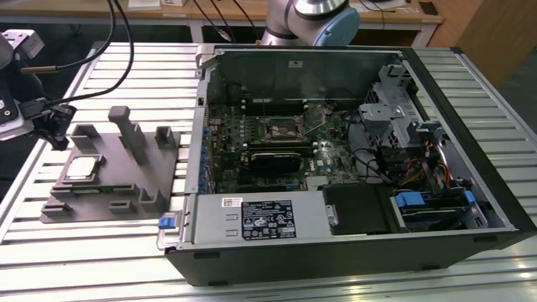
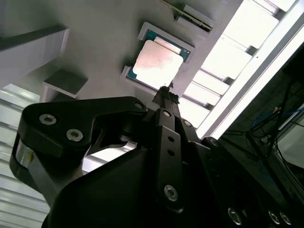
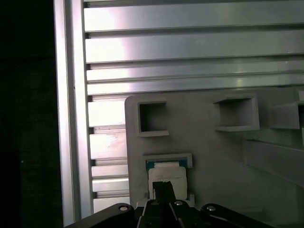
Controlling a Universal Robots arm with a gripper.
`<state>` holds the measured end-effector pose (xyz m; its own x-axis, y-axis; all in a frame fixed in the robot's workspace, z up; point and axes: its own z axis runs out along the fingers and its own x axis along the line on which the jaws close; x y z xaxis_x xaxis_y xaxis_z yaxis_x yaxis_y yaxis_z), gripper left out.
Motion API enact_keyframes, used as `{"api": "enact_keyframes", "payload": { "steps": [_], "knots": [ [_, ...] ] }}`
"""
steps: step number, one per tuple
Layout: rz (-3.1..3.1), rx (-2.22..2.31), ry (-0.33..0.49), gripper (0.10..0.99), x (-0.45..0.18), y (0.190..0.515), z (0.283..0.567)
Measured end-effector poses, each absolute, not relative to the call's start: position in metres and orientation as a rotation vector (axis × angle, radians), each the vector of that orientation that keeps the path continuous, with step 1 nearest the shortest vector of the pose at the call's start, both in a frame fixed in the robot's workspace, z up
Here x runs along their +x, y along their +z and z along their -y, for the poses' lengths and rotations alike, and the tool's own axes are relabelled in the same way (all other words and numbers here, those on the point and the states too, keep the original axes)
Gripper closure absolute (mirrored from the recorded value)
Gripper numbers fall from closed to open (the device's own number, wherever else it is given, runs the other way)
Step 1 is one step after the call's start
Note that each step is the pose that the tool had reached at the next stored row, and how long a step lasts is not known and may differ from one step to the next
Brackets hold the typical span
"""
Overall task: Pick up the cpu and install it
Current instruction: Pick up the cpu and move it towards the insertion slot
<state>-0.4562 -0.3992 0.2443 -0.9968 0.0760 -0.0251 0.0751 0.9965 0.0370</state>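
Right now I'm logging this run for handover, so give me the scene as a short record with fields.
cpu: lying flat in the grey fixture, not picked up
claw: shut, empty, close to the cpu
socket: inside the open computer case
table: slatted metal, carries the grey fixture and computer case

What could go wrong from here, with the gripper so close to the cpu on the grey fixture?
1. The gripper hangs over the cpu with its fingertips together. Lowered like that, it might press on the metal top rather than grip the edges.
2. The cpu sits in a rimmed recess of the fixture, so an off-centre grasp could tilt or jam it.
3. The socket lies deep inside the computer case among taller parts, which the arm could knock.
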Motion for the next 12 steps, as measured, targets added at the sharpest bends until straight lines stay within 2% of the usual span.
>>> {"api": "enact_keyframes", "payload": {
  "steps": [12],
  "knots": [
    [-3.112,0.118,0.054,0.98,-0.4562,0.2353,0.3992]
  ]
}}
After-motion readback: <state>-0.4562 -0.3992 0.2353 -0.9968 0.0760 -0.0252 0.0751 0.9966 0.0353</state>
